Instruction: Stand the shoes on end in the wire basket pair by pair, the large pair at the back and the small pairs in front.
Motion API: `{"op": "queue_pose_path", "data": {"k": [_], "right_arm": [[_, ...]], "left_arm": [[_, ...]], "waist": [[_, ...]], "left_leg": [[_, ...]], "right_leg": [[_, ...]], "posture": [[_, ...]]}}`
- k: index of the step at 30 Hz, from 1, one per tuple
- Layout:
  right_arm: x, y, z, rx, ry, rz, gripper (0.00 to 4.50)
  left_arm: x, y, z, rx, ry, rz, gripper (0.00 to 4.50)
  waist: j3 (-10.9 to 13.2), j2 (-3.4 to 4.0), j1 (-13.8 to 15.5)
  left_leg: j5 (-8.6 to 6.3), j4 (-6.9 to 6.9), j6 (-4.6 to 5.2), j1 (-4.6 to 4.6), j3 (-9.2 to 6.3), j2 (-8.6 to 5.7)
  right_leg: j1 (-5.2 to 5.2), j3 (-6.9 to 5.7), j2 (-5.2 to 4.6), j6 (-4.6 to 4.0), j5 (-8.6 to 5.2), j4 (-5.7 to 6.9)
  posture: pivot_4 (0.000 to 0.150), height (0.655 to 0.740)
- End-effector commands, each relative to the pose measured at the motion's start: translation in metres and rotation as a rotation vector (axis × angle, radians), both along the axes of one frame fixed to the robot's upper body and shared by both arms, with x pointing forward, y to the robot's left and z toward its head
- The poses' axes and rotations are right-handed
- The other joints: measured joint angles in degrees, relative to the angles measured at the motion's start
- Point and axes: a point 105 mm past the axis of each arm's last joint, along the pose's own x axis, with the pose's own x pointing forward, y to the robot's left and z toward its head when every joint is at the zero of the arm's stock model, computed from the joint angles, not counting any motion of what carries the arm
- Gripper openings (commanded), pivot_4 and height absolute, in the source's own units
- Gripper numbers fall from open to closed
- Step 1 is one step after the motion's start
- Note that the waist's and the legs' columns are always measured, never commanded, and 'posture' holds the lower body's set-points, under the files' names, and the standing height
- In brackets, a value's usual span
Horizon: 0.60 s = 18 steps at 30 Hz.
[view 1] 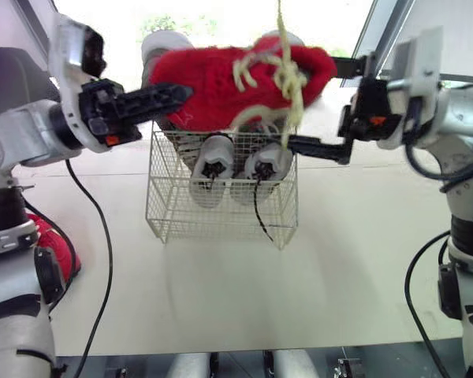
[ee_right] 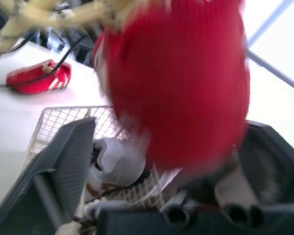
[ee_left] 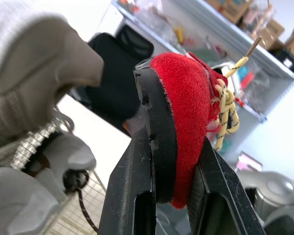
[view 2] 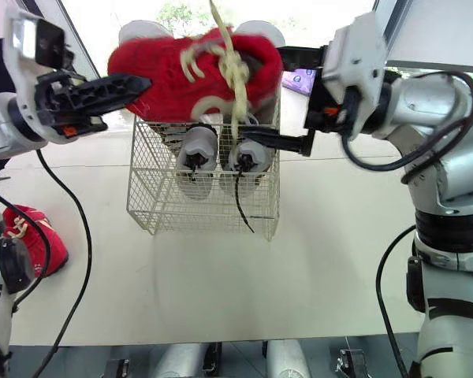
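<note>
The red shoe (view 1: pixel 213 79) hangs in the air just over the open top of the wire basket (view 1: pixel 165 213). Its long axis is level and runs from the robot's left to its right, between the two claws. Its cream laces (view 1: pixel 288 79) sit toward the right half, with one strand standing up and another dangling in front of the basket. Whether the toe points left or right cannot be told.

The left claw (view 1: pixel 177 94) is clamped on the shoe's left end. In the left wrist view one finger (ee_left: pixel 132 196) presses the black sole and the other presses the red upper. The right claw (view 1: pixel 314 105) stands wide open. The shoe's right end lies in the gap between one finger high beside the shoe and the other low at the basket's rim. Whether either finger touches the shoe cannot be told.

The basket stands on the white table (view 1: pixel 339 260), about midway between its left and right edges and toward the far edge. Two grey shoes (view 1: pixel 211 169) stand on end side by side inside it, and a black lace (view 1: pixel 258 213) trails down the front wire. Rounded ends of white shoes (view 2: pixel 142 33) rise behind them at the basket's back.

A second red shoe (view 2: pixel 31 240) with white stripes on its side lies at the table's left edge, well apart from the basket.
</note>
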Motion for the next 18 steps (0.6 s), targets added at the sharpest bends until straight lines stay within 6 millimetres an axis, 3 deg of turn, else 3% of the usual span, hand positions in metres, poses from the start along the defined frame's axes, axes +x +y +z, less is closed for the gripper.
{"op": "queue_pose_path", "data": {"k": [1, 4, 6, 11, 18], "right_arm": [[0.003, -0.039, 0.007, 0.387, 0.185, -0.049, 4.47], [-0.007, -0.029, 0.009, 0.784, 0.347, 0.148, 4.47], [-0.009, -0.005, 0.012, 0.932, 0.423, 0.265, 4.47], [-0.011, 0.046, 0.020, 1.047, 0.516, 0.389, 4.47], [-0.016, 0.065, 0.030, 1.018, 0.482, 0.423, 4.47]], "left_arm": [[-0.013, 0.023, 0.032, -0.211, -0.137, 0.093, 0.20], [-0.015, 0.020, 0.040, -0.358, -0.198, 0.154, 0.20], [-0.013, 0.008, 0.039, -0.426, -0.215, 0.170, 0.20], [-0.008, -0.020, 0.029, -0.525, -0.190, 0.160, 0.20], [-0.007, -0.043, 0.013, -0.517, -0.139, 0.129, 0.20]], "waist": [[0.0, -0.08, 0.1], [-0.2, -0.27, 0.1], [-0.2, -0.26, -0.1], [-0.2, -0.24, -0.1], [-0.2, -0.27, 0.0]], "left_leg": [[0.01, 0.01, -0.01, -0.04, -0.01, 0.00], [0.04, -0.02, -0.10, -0.08, -0.24, 0.05], [0.10, -0.04, -0.19, -0.11, -0.27, 0.04], [0.25, -0.04, -0.44, -0.11, -0.26, 0.03], [0.19, 0.03, -0.27, -0.12, -0.26, -0.03]], "right_leg": [[-0.04, 0.00, -0.01, -0.01, 0.01, 0.01], [-0.03, -0.08, -0.02, -0.09, 0.06, 0.02], [-0.10, -0.09, 0.00, -0.15, 0.14, 0.06], [-0.21, -0.10, 0.12, -0.16, 0.18, 0.26], [-0.15, -0.22, 0.23, -0.15, 0.18, 0.26]], "posture": [[0.150, 0.7400], [0.150, 0.7400], [0.150, 0.7400], [0.150, 0.7400], [0.150, 0.7400]]}}
